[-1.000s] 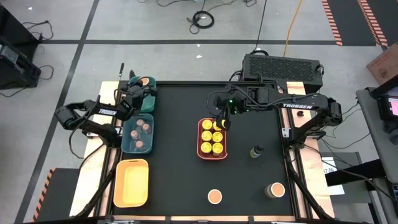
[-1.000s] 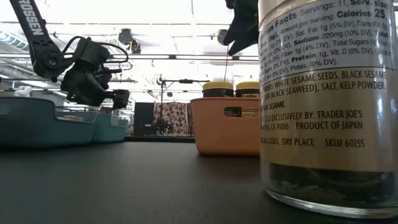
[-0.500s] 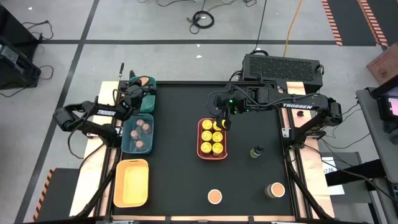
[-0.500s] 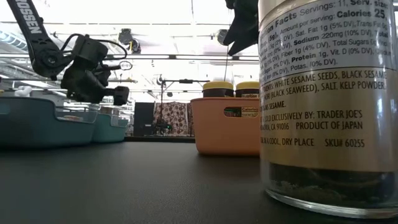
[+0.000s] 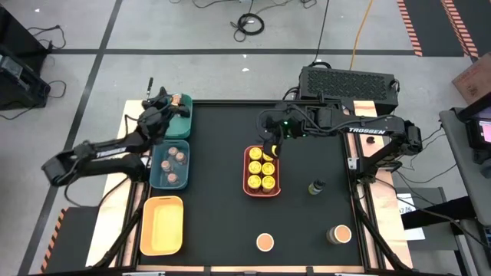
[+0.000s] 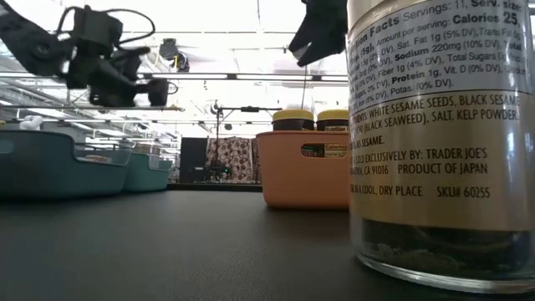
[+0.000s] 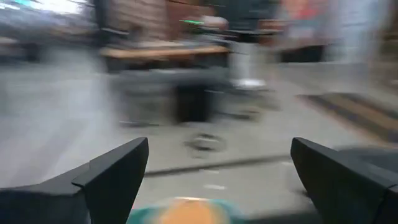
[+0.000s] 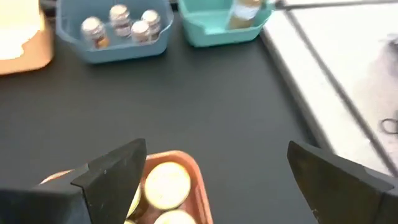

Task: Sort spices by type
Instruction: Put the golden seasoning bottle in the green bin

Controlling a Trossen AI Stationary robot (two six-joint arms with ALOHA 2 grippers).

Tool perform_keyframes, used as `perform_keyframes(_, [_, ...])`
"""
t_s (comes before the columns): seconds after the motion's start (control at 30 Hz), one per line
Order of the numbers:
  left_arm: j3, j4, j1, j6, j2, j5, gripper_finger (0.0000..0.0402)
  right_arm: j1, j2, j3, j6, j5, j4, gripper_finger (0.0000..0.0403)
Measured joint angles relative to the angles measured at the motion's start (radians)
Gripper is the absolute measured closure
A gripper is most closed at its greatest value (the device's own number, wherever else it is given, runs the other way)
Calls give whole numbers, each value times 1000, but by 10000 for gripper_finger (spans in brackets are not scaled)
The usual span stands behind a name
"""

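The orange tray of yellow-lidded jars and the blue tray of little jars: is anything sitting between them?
No. In the high view, only bare black table lies between the coral tray and the blue tray.

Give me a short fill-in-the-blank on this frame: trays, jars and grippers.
1. The yellow-lidded jars stand in the ____ tray.
2. The yellow tray holds ____ jars.
3. The right gripper, over the coral tray's far end, is ____.
4. The left gripper hovers over the ____ tray.

Missing words: coral; no; open; green
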Motion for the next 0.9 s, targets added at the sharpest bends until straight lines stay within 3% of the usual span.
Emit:
perform_keyframes(0.17, [117,-229,-31,-214,-96,483,6,-45,0,0,-9,133,20,18])
perform_keyframes(0.27, [185,-279,-50,-237,-77,735,6,-124,0,0,43,143,1,18])
perform_keyframes(0.4, [217,-268,-106,-182,-35,978,6,-277,0,1,178,145,-111,18])
perform_keyframes(0.5, [217,-270,-158,-131,-23,1038,6,-392,0,1,252,149,-212,18])
perform_keyframes(0.67, [215,-276,-234,-106,-16,1018,6,-537,0,1,420,150,-373,19])
perform_keyframes(0.9, [214,-305,-294,-181,26,943,6,-588,0,1,430,164,-444,19])
